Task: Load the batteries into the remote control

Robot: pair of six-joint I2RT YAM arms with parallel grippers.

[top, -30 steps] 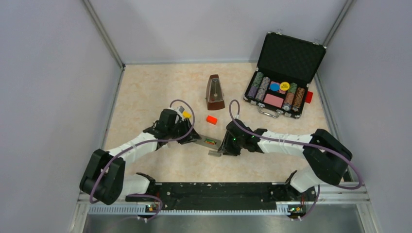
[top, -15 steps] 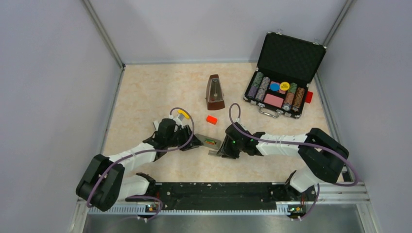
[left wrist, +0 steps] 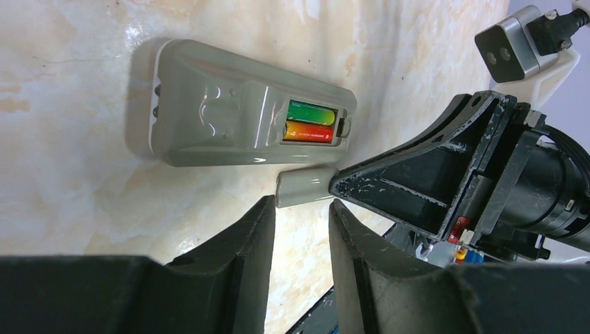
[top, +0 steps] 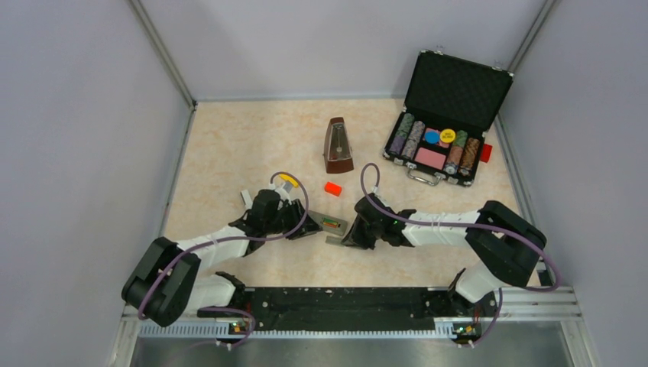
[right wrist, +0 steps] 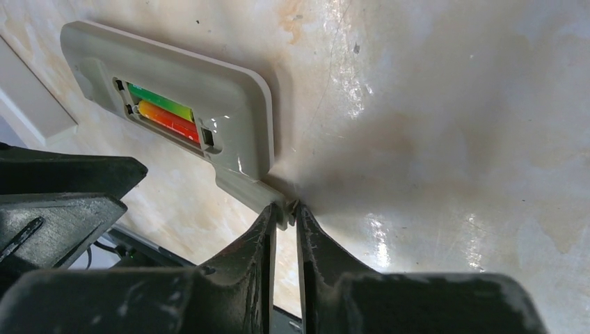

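The grey remote control (top: 330,223) lies flat mid-table with its battery recess open. The green battery (left wrist: 311,111) and the red-orange battery (left wrist: 308,132) sit side by side in the recess; they also show in the right wrist view (right wrist: 163,110). My right gripper (right wrist: 285,212) is shut on one end of the grey cover (right wrist: 250,191), which rests against the remote's near edge (right wrist: 222,97). My left gripper (left wrist: 303,209) is open and empty, with its tips just short of the cover (left wrist: 303,188), beside the remote (left wrist: 229,115).
A brown metronome (top: 337,145) stands behind the remote. An open black case of poker chips (top: 443,130) is at the back right. A chunky red-orange block (top: 332,188), a yellow block (top: 288,180) and a white bar (top: 247,196) lie near the left arm.
My left arm has drawn back toward the near edge, uncovering the yellow block and white bar. Its gripper stays at the remote's left. The right gripper has hardly moved.
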